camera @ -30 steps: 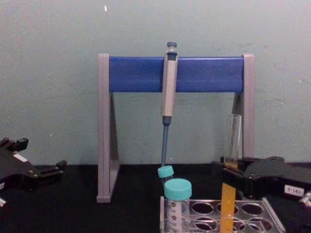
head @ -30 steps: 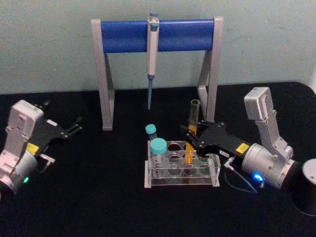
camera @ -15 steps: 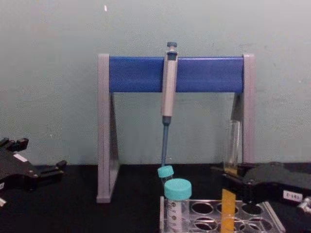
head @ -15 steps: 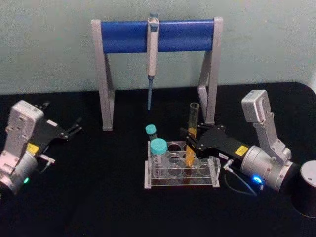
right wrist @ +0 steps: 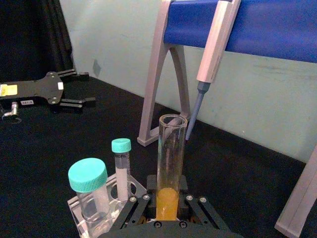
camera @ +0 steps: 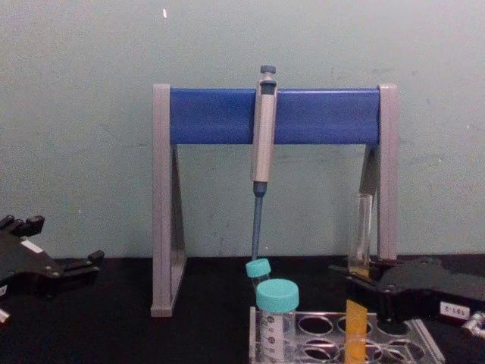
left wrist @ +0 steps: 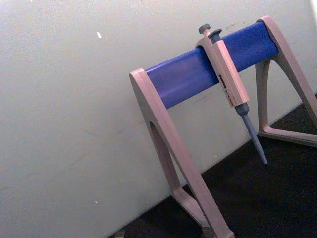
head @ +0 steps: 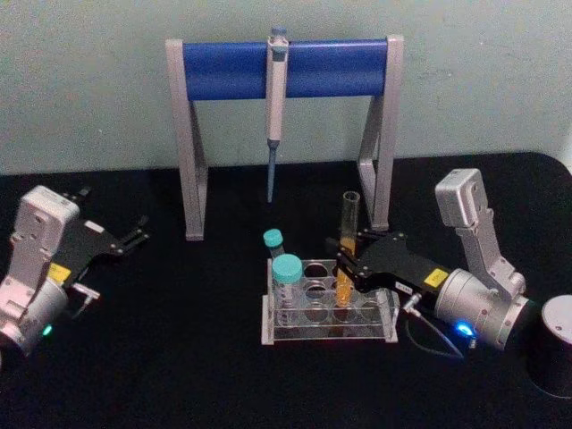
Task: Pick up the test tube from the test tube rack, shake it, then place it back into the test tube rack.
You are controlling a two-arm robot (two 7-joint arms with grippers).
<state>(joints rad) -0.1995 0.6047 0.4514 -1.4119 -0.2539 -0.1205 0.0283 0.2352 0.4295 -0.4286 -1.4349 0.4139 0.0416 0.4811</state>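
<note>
- The right gripper (head: 347, 261) is seen just above the right part of the test tube rack (head: 327, 315), its black fingers (right wrist: 140, 206) closed narrowly on the test tube (head: 345, 250) at about the level of the liquid's surface.
- The test tube is held upright, its lower end with orange-yellow liquid set down into a hole of the rack's right half and its clear, capless upper part standing well above the gripper; in the chest view the liquid column (camera: 354, 332) is seen below the fingers and the empty glass above them.
- In the left part of the rack two teal-capped tubes are held: a wider one (head: 287, 284) at the front and a thinner one (head: 273, 244) behind it.
- The rack rests on the black table (head: 179, 357), near the middle of the work area.
- The left gripper (head: 138, 231) is held idle well apart from the rack, low over the left side of the table; its thin fingers are seen fully parted, with nothing between them.
- At the far edge of the table, against the pale wall, the grey-and-blue pipette stand (head: 286, 64) is placed, and a pipette (head: 275, 98) is hung from its blue bar, tip downward, behind the rack.
- A dark cylinder (head: 554, 344) is seen at the right edge of the head view, beside the right arm.
</note>
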